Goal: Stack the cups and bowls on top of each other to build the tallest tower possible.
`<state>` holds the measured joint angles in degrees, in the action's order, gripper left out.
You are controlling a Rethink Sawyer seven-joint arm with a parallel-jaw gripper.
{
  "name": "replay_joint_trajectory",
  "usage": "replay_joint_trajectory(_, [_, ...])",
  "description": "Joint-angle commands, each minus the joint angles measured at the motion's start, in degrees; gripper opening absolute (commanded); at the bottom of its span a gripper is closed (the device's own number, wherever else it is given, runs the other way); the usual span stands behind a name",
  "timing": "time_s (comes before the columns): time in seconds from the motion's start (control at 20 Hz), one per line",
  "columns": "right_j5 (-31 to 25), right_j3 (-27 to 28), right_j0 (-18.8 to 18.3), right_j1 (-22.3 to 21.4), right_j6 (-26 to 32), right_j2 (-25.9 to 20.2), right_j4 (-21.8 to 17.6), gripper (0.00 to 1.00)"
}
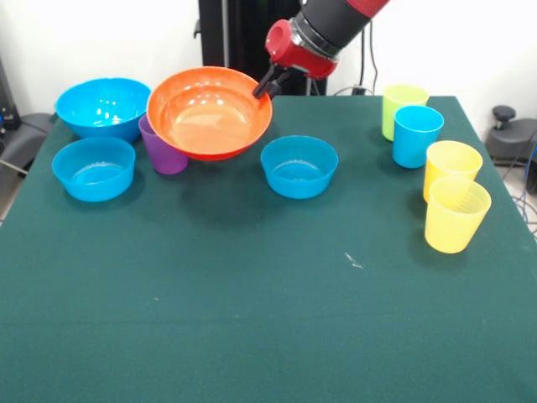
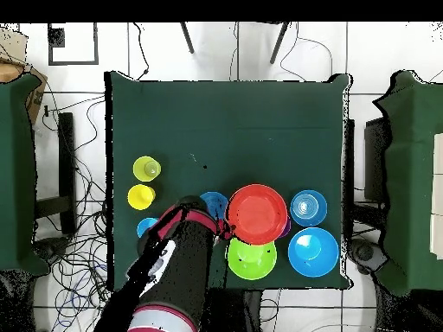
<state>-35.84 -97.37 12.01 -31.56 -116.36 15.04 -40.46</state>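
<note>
The orange bowl [image 1: 209, 112] is off the surface [image 1: 252, 319], tilted so its mouth faces the front camera, and the fingers [image 1: 263, 87] pinch its rim on the edge toward the arm. From that pinch the bowl hangs away from the arm, its wide body covering the top of the purple cup [image 1: 164, 149], which stands just under and behind the lower edge. In the overhead view the bowl's disc overlaps the cup almost wholly, so only a sliver of purple shows.

That overlap is what the coming move turns on, I judge: the bowl must be levelled and centred over whatever is to carry it (whether it already touches the cup I cannot tell). Further out, a small blue bowl [image 1: 299, 166] sits beside the lifted one, another small blue bowl [image 1: 93, 168] and the large blue bowl [image 1: 103, 107] lie beyond the cup, and the other cups [image 1: 436, 168] stand well apart.
</note>
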Motion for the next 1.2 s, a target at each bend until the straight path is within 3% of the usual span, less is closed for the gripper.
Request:
replay_joint_trajectory(0.05, [2.6, 1.9, -1.9, -3.0, -7.5, -3.1, 4.4, 0.00])
replay_joint_trajectory(0.6, [0.2, 0.5, -3.4, -9.1, -4.2, -5.6, 10.7, 0.00])
replay_joint_trajectory(1.2, [3.8, 0.3, -2.3, -7.9, -6.0, -5.7, 12.8, 0.00])
